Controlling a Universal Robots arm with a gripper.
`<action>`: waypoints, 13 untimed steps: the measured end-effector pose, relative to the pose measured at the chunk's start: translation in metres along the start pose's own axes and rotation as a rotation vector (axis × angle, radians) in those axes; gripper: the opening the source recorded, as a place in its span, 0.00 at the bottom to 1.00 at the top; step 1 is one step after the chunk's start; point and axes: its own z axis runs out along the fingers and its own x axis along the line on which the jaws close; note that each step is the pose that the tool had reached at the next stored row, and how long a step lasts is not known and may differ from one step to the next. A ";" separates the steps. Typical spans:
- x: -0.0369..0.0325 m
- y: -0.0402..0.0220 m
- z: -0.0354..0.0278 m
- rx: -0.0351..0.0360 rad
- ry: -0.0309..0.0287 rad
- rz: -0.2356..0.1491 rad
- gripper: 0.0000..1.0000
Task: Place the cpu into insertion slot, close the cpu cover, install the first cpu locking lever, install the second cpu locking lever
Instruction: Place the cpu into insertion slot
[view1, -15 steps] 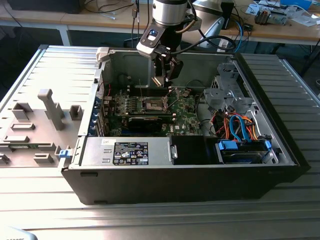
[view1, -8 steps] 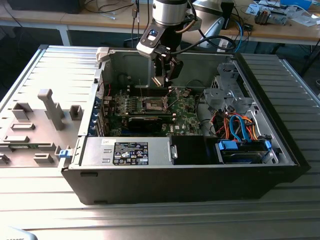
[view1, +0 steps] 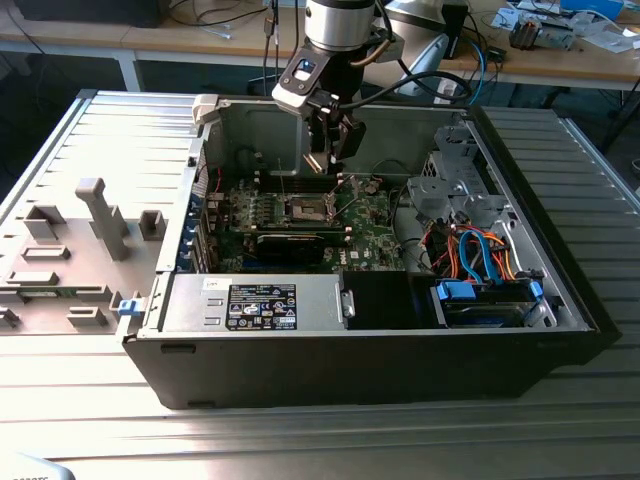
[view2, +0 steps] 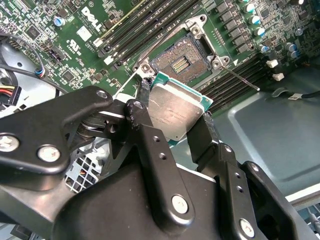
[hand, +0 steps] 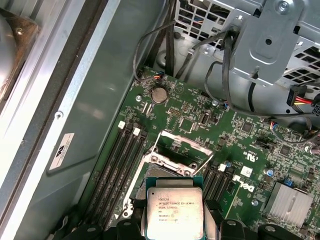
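The black two-fingered tool (view2: 176, 102) was closed on the small flat square cpu with a silvery-grey metal top (view2: 175, 111), its fingers (view2: 145, 92) pinching two opposite edges. The chip hung above the board, clear of the socket. In the first wrist view the cpu (hand: 174, 210) bore several lines of fine dark print on its lid.

Below it, the square insertion slot with a dark centre and silver rim (view2: 182, 62) lay uncovered. The thin silver cpu cover frame (hand: 185, 140) stood raised at the slot's far edge. A thin metal lever rod (view2: 240, 77) angled away from one corner.

In the exterior view the tool (view1: 330, 150) hung inside the open black computer case (view1: 400, 370), with the slot (view1: 305, 208) at about seven o'clock from it. Long black memory slots (hand: 117, 165) ran close beside the socket on the green circuit board (view1: 370, 225), which carried white printed lettering. A round silver coin battery (hand: 158, 95) sat farther off.

At five o'clock from the tool ran blue and orange cables (view1: 470, 250). At seven o'clock sat a silver power supply box (view1: 190, 305) with a black printed label. A grey moulded panel (view1: 100, 215) lay at nine o'clock on the ridged metal desk (view1: 300, 440).
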 end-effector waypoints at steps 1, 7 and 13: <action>0.0000 0.0000 0.0000 0.0000 0.0000 0.002 0.54; 0.0000 0.0000 0.0000 0.0000 0.0000 0.011 0.54; 0.0000 0.0000 0.0000 0.0001 0.0001 0.017 0.54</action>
